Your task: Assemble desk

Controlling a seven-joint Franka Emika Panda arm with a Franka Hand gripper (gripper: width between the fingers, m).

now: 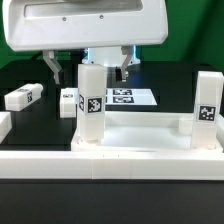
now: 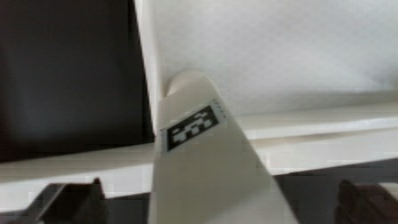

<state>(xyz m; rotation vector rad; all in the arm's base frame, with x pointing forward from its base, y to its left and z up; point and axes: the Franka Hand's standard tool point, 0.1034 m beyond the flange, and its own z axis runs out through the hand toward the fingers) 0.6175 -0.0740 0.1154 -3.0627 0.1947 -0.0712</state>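
The white desk top (image 1: 140,131) lies on the black table with two square legs standing upright in its corner sockets. One leg (image 1: 90,100) is at the near left corner and the other leg (image 1: 207,108) at the right. My gripper (image 1: 87,67) is open, and its fingers straddle the top of the left leg with a gap on each side. In the wrist view that tagged leg (image 2: 205,165) rises between the dark fingertips (image 2: 71,203), with the desk top (image 2: 267,60) behind it. Two loose legs (image 1: 22,97) (image 1: 68,98) lie at the exterior view's left.
The marker board (image 1: 126,97) lies flat behind the desk top. A long low white rail (image 1: 110,160) runs along the front of the table. Another white piece (image 1: 3,125) shows at the exterior view's left edge.
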